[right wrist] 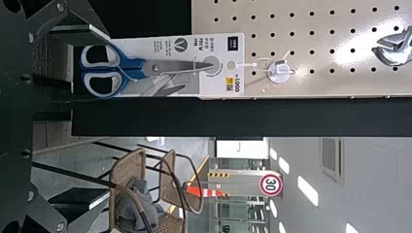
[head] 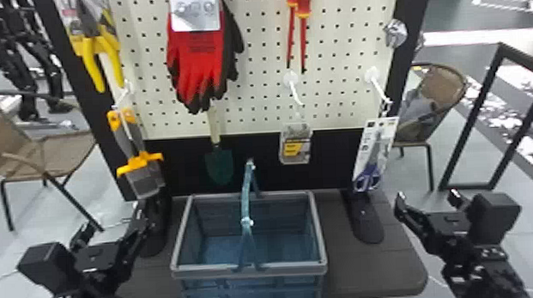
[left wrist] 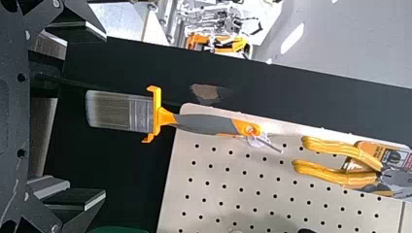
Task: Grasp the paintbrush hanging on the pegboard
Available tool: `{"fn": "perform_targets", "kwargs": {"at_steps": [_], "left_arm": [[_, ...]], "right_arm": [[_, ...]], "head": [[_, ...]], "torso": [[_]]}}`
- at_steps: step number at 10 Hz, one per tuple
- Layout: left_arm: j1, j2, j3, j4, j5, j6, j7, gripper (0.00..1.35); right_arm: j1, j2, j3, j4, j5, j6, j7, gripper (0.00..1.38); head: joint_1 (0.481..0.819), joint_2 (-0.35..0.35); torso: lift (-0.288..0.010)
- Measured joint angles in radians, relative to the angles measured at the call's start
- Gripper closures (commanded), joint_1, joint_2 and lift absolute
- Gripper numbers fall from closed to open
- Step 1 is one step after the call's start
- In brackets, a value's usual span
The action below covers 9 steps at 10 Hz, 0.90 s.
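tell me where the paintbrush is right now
In the head view the paintbrush hangs bristles down at the pegboard's left edge, below the yellow pliers and left of the red gloves.

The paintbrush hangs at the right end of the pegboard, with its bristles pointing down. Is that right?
Not quite. The paintbrush hangs at the left end of the pegboard, as the head view shows. The scissors hang at the right end. Its bristles do point down.

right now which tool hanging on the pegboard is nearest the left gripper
The paintbrush, bristles down just above the left gripper; the scissors, trowel and pliers hang farther off.
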Motion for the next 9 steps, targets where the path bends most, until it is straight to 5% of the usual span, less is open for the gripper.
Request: {"fn": "perform_targets", "kwargs": {"at_steps": [7, 9], "left_arm": [[-0.003, 0.0, 0.004, 0.0, 0.0, 0.002, -0.007, 0.17], [-0.029, 0.008, 0.05, 0.001, 0.01, 0.048, -0.105, 0.17]], "right_arm": [[-0.001, 0.0, 0.0, -0.004, 0.01, 0.002, -0.001, 0.18], [-0.001, 0.0, 0.0, -0.005, 0.009, 0.002, 0.0, 0.18]], "head": [[0.549, 0.0], [0.549, 0.0]], "torso": [[-0.1], [-0.1]]}}
